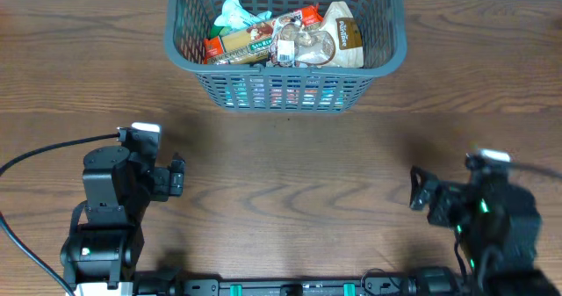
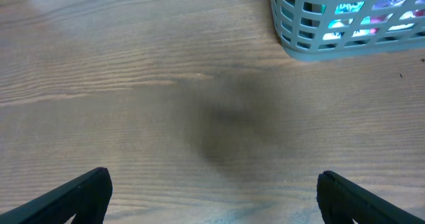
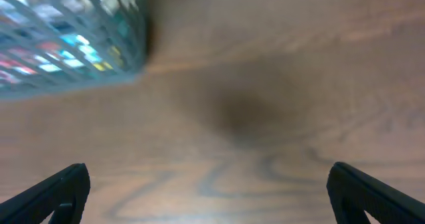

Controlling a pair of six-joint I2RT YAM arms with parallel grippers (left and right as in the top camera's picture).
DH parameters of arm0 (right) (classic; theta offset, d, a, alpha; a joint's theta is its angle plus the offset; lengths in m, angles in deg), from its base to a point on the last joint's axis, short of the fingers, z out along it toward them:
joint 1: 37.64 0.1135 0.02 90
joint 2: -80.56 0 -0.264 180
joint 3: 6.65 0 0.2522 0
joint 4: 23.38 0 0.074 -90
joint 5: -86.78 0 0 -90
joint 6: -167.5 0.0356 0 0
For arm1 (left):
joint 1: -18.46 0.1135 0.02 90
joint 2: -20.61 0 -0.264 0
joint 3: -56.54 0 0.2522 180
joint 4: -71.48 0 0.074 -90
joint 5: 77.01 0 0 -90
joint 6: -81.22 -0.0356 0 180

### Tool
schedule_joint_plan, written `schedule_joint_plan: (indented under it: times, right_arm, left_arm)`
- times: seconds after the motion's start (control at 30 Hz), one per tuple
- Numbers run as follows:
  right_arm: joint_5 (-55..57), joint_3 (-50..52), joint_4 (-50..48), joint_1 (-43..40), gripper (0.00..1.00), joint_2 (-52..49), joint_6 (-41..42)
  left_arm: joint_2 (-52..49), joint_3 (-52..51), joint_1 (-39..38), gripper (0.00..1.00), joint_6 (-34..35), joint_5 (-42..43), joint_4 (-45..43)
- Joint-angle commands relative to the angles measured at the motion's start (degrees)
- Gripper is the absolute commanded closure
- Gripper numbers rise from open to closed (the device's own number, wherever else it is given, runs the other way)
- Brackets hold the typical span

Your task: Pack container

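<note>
The container (image 1: 285, 90) is a dark grey lattice basket at the back middle of the wooden table. It holds several packaged groceries (image 1: 281, 37), lying in a heap. A corner of it shows in the left wrist view (image 2: 345, 34) and, blurred, in the right wrist view (image 3: 73, 44). My left gripper (image 1: 176, 177) is raised at the front left, open and empty, fingers wide apart over bare wood (image 2: 212, 191). My right gripper (image 1: 420, 191) is moving, raised, at the front right, open and empty (image 3: 209, 191). Both are well short of the basket.
A black cable (image 1: 44, 155) runs from the left arm off the left edge. The arm bases (image 1: 290, 287) stand along the front edge. Bare wooden tabletop (image 1: 290, 173) lies between the grippers and the basket.
</note>
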Motion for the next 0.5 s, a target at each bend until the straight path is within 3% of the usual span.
schedule_joint_plan:
  times: [0.0, 0.23, 0.47]
  right_arm:
    - [-2.23, 0.5, 0.2, 0.48, 0.01, 5.75, -0.04]
    - [-1.79, 7.02, -5.31, 1.11, 0.01, 15.47, -0.07]
    - [-1.75, 26.25, -27.91, 2.4, 0.01, 20.9, -0.28]
  left_arm:
    - [0.09, 0.28, -0.33, 0.01, -0.96, -0.68, -0.02]
    - [0.09, 0.28, -0.33, 0.01, -0.96, -0.68, -0.02]
    - [0.09, 0.28, -0.33, 0.01, -0.96, -0.68, -0.04]
